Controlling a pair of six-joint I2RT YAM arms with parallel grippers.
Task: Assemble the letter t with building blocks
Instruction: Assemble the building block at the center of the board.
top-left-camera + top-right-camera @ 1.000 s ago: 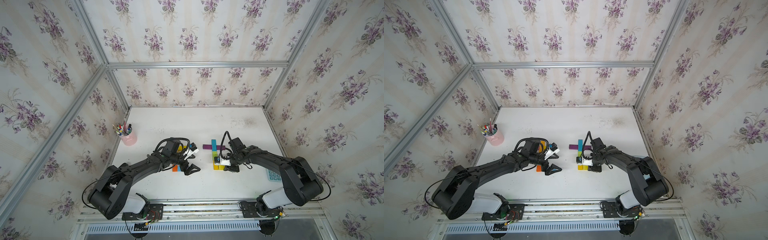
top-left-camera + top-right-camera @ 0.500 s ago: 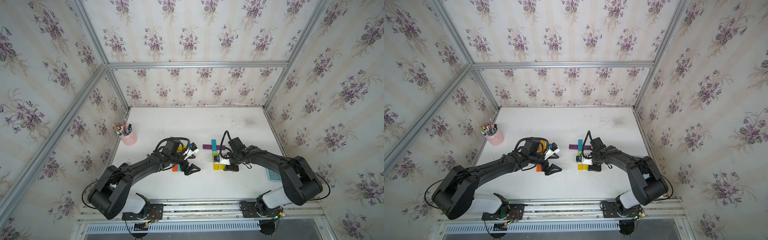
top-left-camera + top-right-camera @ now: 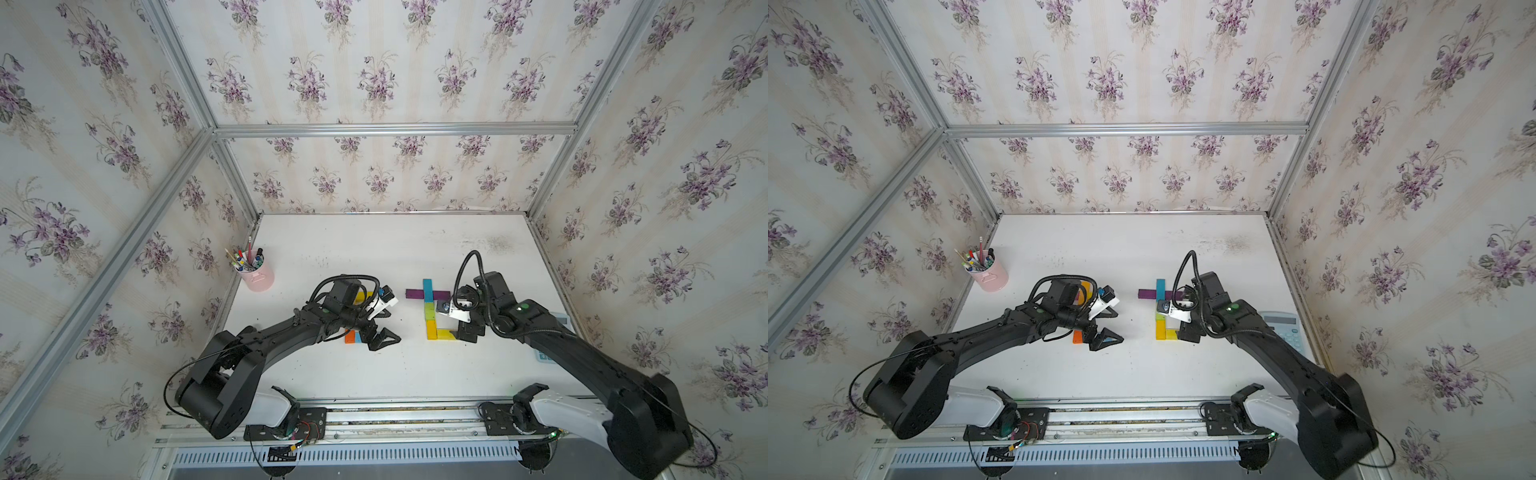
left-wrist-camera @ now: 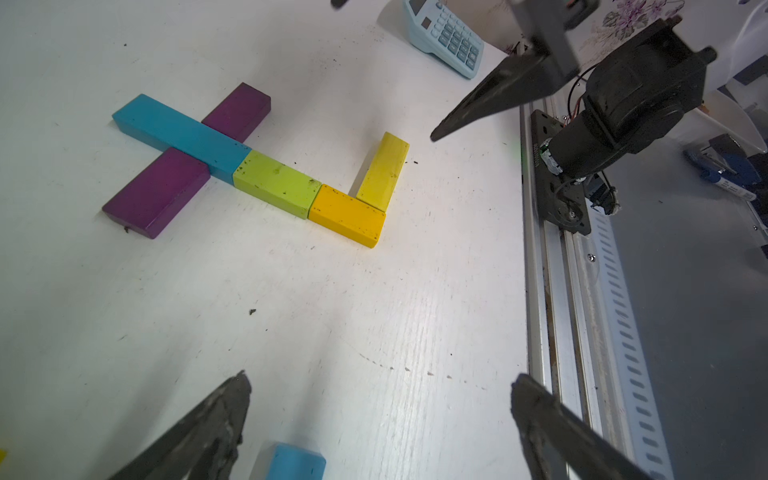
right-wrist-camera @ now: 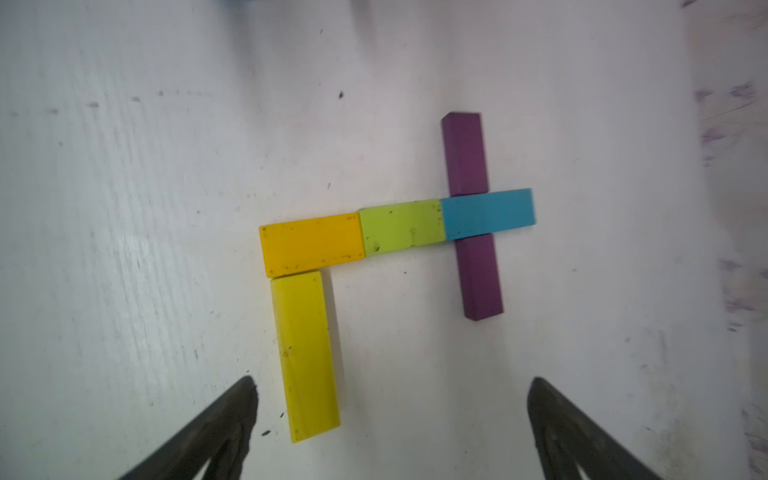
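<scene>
Right pincer (image 5: 392, 382) just spread wide, we let go of yellow block (image 5: 305, 353). Foot placed, t (image 5: 401, 226) looks complete. Left pincer (image 4: 380, 376) spread too, empty.

Far half: the bare counter (image 3: 374, 249) is open from wall to wall.
Middle: a clear strip runs between the left tool (image 3: 383, 338) and the block letter (image 3: 429, 311).
Right of letter: blocked by the right tool (image 5: 390, 386), spread wide high above the end of the yellow block (image 5: 305, 353).
Left edge: pink cup (image 3: 259, 274).
Right edge: calculator (image 3: 1281, 328), close under the right arm.
Under left arm: loose blocks (image 3: 351, 336).
</scene>
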